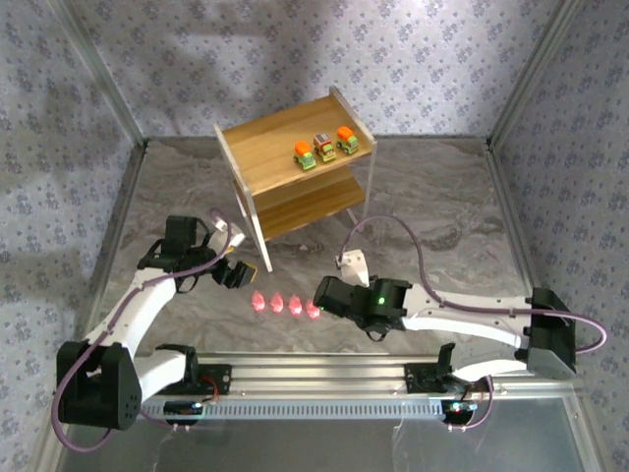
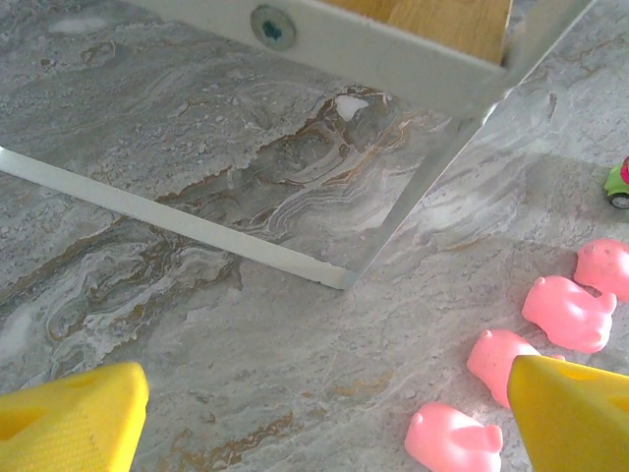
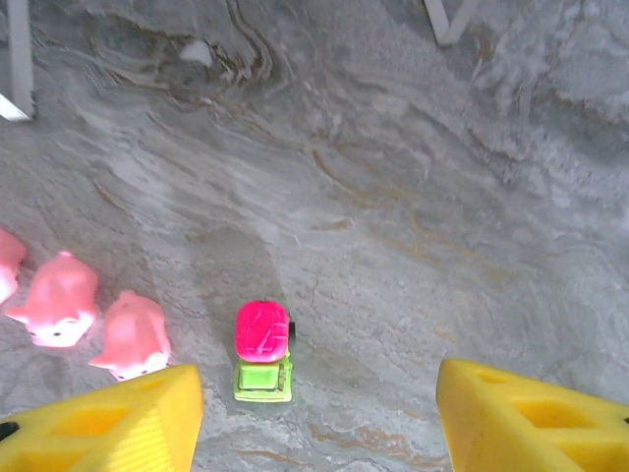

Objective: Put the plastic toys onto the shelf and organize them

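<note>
Hovering partly open, the right pincer (image 3: 313,393) is straddling, without touching, a tiny green plastic car with a pink top (image 3: 263,352), which is sitting on the grey marbled surface (image 3: 413,197) just beside the rounded pink plastic figures (image 3: 133,334). It is looking light, rigid and slick, so I judge it is best pinched across its flat sides.

Bright, even light from above. Soft shadows mottle the back wall (image 1: 147,69) toward eleven o'clock. In the wrist views the yellow fingers (image 3: 98,423) at five and seven o'clock are blurred, while the table (image 3: 413,197) is sharp.

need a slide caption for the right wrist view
Open right end effector over a pink-topped car on the marbled table, pink figures beside it.
</note>
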### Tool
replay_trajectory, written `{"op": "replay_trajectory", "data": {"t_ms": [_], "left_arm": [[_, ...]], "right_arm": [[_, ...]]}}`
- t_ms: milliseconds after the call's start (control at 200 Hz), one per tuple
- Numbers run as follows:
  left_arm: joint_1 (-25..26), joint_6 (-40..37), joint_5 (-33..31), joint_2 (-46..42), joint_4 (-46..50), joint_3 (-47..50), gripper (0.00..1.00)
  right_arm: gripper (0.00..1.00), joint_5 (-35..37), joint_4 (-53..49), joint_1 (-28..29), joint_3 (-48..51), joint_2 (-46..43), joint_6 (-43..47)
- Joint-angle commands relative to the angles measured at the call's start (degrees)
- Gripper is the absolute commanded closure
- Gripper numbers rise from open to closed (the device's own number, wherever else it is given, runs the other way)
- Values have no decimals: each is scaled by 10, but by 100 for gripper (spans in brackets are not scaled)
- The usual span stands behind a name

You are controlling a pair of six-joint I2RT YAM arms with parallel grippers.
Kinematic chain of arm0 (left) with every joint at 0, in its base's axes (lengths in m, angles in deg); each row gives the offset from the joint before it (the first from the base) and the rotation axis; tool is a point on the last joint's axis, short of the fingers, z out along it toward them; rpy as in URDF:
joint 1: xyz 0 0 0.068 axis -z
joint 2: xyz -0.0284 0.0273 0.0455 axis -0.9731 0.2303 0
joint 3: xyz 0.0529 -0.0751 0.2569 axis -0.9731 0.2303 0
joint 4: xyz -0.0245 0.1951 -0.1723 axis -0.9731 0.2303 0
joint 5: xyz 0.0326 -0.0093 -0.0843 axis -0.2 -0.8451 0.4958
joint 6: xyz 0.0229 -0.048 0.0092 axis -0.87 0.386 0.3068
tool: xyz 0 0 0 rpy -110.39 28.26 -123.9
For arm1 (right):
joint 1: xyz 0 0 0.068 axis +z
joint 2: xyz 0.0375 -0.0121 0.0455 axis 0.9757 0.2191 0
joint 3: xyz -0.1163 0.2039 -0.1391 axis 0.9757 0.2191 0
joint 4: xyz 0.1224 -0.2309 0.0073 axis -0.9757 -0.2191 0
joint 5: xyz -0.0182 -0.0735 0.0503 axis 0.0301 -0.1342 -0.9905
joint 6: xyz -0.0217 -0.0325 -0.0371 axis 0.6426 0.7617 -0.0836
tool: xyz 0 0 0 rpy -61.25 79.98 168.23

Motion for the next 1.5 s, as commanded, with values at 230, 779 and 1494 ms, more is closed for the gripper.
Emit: {"op": "replay_trajectory", "data": {"t_ms": [230, 779, 1494], "left_arm": [[1, 15, 4, 9, -19, 4, 5], [5, 1, 13, 15, -4, 5, 5], [5, 3, 9, 27, -4, -1, 5]], "right_arm": [[32, -51, 76, 9, 45, 69, -61], [33, -91, 143, 1, 78, 129, -84], [49, -102, 156, -16, 82, 164, -69]]}}
